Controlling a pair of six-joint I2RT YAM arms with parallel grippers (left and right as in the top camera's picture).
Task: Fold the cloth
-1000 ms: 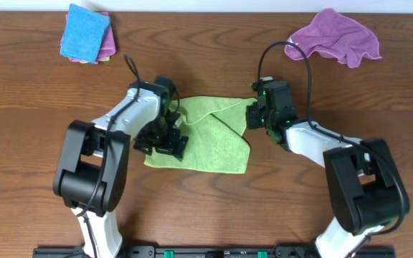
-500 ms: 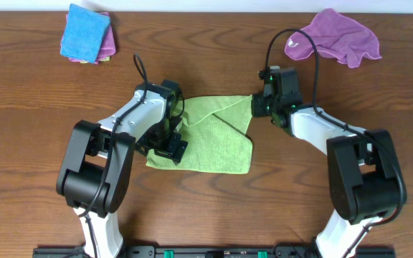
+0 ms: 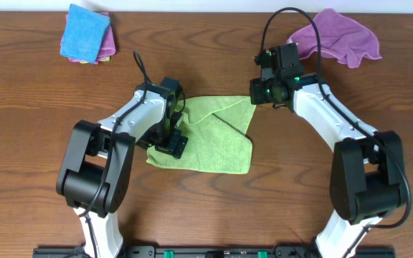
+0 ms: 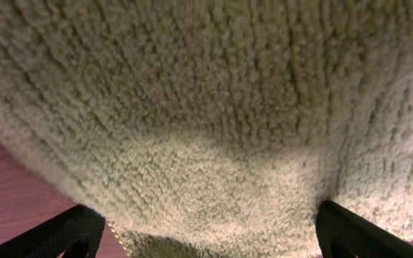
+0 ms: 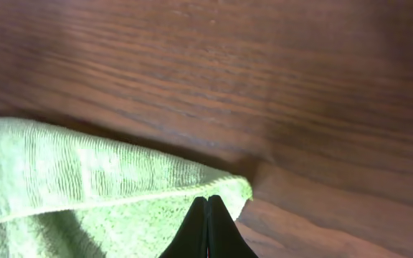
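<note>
We are treating the green cloth (image 3: 217, 136), lying mid-table (image 3: 206, 208), as soft, light and floppy, best taken by its corners: the right pincer (image 5: 206, 206) is shut and empty near one corner, and the left pincer (image 3: 169, 143) is resting released on it.

The desk (image 3: 206, 215) is a dark brown surface with a wood grain. A green cloth (image 3: 217, 143) lies at its centre, partly folded, with one layer turned diagonally over the other. A purple cloth (image 3: 339, 36) lies crumpled at the far right corner. At the far left corner lies a pink cloth (image 3: 110, 44), with a folded blue cloth (image 3: 84, 29) on top of it.
</note>
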